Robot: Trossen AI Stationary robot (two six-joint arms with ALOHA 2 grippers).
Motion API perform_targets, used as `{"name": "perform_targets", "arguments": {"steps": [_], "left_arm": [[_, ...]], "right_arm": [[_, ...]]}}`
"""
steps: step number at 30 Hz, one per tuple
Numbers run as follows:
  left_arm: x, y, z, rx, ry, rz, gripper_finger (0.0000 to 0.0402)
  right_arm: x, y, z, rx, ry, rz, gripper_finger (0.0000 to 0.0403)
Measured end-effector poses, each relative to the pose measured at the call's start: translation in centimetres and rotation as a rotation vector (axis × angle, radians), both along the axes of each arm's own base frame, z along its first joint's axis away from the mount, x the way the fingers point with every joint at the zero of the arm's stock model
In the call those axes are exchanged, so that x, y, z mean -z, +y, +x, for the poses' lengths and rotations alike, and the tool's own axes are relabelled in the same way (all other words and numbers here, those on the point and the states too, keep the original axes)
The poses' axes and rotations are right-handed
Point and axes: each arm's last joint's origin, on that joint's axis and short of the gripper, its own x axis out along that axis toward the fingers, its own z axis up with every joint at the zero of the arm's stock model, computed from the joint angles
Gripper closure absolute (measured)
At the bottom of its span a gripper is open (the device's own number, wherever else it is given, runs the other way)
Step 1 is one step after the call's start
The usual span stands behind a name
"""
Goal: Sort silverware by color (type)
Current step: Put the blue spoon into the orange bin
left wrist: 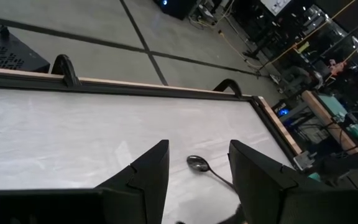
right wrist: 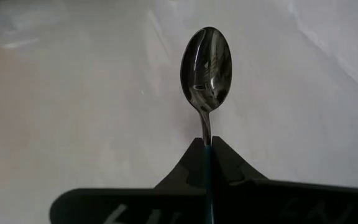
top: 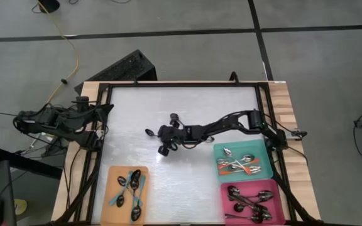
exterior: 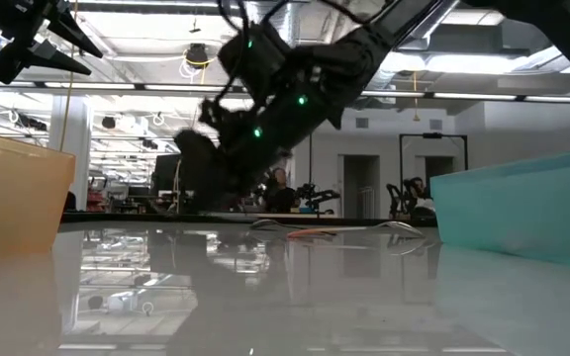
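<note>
One spoon [right wrist: 206,68] with a dark shiny bowl sticks out in front of my right gripper [right wrist: 207,144], which is shut on it near the middle of the white table [top: 187,107]. In the high view the spoon [top: 148,132] points toward the table's left edge. My left gripper [left wrist: 199,148] hangs open and empty by the table's left edge, facing the spoon [left wrist: 197,163] from afar. Other silverware lies in trays: teal-handled spoons [top: 129,188], orange-handled spoons [top: 237,164] and dark spoons [top: 250,201]. My right gripper pinches the spoon's handle just behind the neck [right wrist: 206,132] between its two fingers. The fingers slant down from the table's right side and the handle runs back along them, hidden. The bowl juts forward over the table; whether it hangs clear, I cannot tell.
An orange tray [top: 113,210] sits at the near left. A teal tray [top: 266,164] and a pink tray [top: 226,210] sit at the near right. A black frame [top: 181,83] runs round the table top, which is white, with loose silverware on its far half.
</note>
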Motion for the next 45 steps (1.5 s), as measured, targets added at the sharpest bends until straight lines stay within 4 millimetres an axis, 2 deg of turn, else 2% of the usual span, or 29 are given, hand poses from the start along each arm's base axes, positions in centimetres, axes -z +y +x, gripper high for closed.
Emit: {"name": "perform_targets", "arguments": {"steps": [7,13,17,28,36,45], "left_arm": [[0.0,0.0,0.0,-0.004,-0.009,-0.009,0.0251],[0.0,0.0,0.0,-0.007,-0.014,-0.015,0.0251],[0.0,0.0,0.0,-0.008,-0.015,-0.015,0.0251],[0.0,0.0,0.0,-0.006,-0.028,-0.036,0.0251],[0.0,-0.1,0.0,0.004,-0.027,-0.043,0.0251],[0.0,-0.1,0.0,0.004,-0.026,-0.042,0.0251]], "right_arm": [[-1.1,2.6,0.6,-0.081,-0.108,-0.052,0.0398],[-2.4,4.7,1.1,-0.215,-0.232,-0.091,0.0398],[-4.5,6.0,2.0,-0.278,-0.295,-0.118,0.0398],[-12.1,9.9,3.7,-0.526,-0.519,-0.218,0.0398],[-15.0,10.1,3.9,-0.603,-0.702,-0.227,0.0398],[-16.6,9.9,3.6,-0.662,-0.891,-0.237,0.0398]]}}
